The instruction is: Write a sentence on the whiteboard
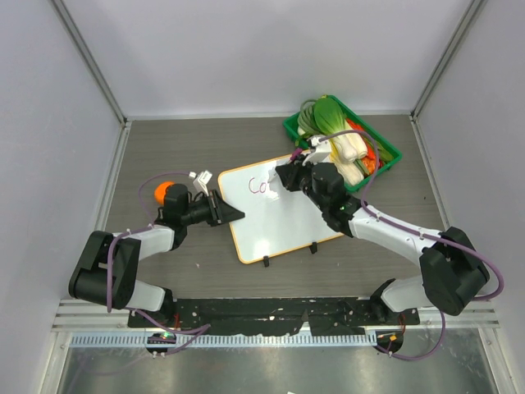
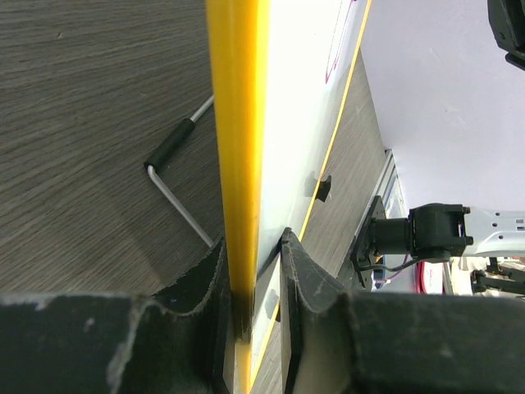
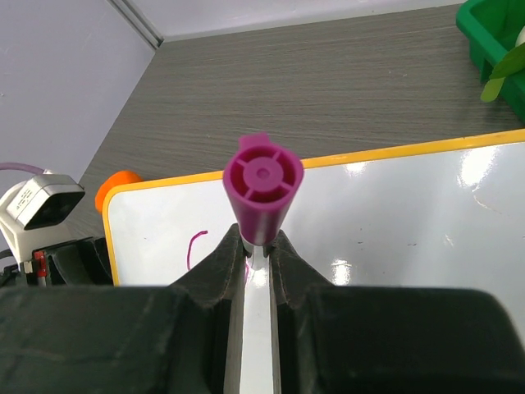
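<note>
Jaws of right gripper [image 3: 256, 246] pinch purple marker [image 3: 262, 185] over whiteboard [image 3: 394, 222].

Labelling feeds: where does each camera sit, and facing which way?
Top external: above, behind the arms, looking down at the whiteboard; both arms show.
Left wrist: on the left gripper, sighting along the whiteboard's clamped edge; fingers show.
Right wrist: on the right gripper, facing the whiteboard past the held marker; fingers show.
All share the whiteboard.

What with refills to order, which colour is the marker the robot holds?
Purple; the marker shows best in the right wrist view.
</note>
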{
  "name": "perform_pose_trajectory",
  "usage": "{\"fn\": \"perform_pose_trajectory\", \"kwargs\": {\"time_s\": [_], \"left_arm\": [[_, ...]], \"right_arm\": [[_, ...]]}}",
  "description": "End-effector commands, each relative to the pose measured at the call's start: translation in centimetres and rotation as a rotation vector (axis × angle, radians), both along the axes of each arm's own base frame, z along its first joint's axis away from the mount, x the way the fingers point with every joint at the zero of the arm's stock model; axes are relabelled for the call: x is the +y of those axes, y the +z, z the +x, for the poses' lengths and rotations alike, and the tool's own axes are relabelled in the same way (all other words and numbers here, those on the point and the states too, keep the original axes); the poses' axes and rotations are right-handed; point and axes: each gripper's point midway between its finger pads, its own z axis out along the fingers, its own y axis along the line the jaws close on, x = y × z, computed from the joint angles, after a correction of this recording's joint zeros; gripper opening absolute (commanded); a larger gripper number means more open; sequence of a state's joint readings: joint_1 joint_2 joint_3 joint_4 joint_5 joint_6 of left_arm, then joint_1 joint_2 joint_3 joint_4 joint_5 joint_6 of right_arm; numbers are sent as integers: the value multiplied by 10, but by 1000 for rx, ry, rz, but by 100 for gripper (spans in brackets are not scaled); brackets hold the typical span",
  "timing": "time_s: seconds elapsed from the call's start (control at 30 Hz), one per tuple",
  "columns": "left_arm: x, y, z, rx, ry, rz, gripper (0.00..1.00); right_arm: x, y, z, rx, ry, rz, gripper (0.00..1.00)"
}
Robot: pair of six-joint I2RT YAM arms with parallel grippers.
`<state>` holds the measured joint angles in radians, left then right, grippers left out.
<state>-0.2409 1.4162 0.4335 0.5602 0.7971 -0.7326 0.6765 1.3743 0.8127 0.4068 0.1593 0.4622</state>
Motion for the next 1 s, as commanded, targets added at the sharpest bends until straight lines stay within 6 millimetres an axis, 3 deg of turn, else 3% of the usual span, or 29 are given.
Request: {"fn": "perform_pose_trajectory", "kwargs": {"time_s": [0.0, 0.3, 0.5, 0.97], "left_arm": [[23, -50, 3, 64, 103, 183, 0], [23, -50, 3, 63, 105, 186, 0], [23, -50, 3, 61, 106, 186, 0], [22, -50, 3, 62, 102, 186, 0]], "right_arm": [[-5, 2, -2, -17, -8, 1, 1], [-10, -17, -12, 26, 9, -32, 1], [-19, -18, -12, 24, -27, -40, 1], [-23, 20, 13, -40, -104, 1, 1]]}}
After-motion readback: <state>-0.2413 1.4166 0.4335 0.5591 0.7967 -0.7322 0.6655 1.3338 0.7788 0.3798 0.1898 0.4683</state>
